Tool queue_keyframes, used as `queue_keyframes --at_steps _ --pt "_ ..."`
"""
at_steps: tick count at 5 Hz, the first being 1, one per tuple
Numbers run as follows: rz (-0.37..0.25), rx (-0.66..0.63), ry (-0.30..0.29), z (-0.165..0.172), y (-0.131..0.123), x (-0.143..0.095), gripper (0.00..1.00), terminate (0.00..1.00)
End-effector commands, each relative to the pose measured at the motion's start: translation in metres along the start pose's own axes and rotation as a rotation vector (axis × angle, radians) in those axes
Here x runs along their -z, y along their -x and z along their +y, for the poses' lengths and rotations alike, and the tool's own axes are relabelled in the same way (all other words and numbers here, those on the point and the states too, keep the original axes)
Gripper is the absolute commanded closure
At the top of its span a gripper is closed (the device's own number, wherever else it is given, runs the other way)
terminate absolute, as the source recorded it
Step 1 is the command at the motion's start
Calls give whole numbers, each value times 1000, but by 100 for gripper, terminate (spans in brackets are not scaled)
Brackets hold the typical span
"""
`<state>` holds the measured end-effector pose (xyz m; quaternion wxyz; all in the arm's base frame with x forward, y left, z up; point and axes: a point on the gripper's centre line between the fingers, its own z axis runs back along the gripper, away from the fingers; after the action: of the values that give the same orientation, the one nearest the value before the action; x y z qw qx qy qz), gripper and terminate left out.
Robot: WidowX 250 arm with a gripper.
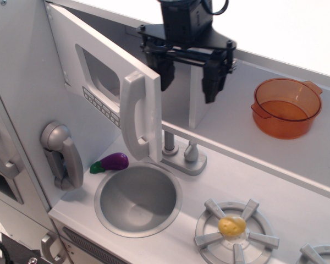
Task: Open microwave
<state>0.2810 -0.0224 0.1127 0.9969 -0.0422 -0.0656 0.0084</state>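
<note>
The microwave door [102, 82] is light grey with a clear rounded window and a row of small grey buttons. It stands swung part way out from its compartment. Its tall grey bar handle [135, 116] is at the free edge, above the sink. My black gripper [188, 83] hangs open and empty just right of and behind the door's upper edge. Its left finger [166, 74] is close to the door edge, and I cannot tell if it touches. The right finger [212, 83] is in front of the compartment's white side wall.
A grey phone handset [62, 157] hangs on the left wall. A purple toy eggplant [112, 162] lies beside the round sink [137, 199]. The faucet [179, 154] stands behind the sink. An orange pot [286, 107] sits on the upper shelf. A burner holds a yellow piece [232, 226].
</note>
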Motion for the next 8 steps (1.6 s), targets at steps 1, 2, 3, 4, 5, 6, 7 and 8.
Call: queue_keyframes --at_steps 1,2,3,4,5,6,7,8 --pt "-31 39 -84 34 23 -20 0 0" --pt "-16 88 -91 53 52 -25 0 0" --pt "-5 140 -71 73 78 -34 0 0" --pt "-25 168 -87 90 90 -41 0 0" --pt "-15 160 -20 90 90 -53 0 0" --pt "-27 161 38 68 82 -71 0 0" --pt "-2 135 89 56 77 -88 0 0" --pt "-2 135 89 56 77 -88 0 0"
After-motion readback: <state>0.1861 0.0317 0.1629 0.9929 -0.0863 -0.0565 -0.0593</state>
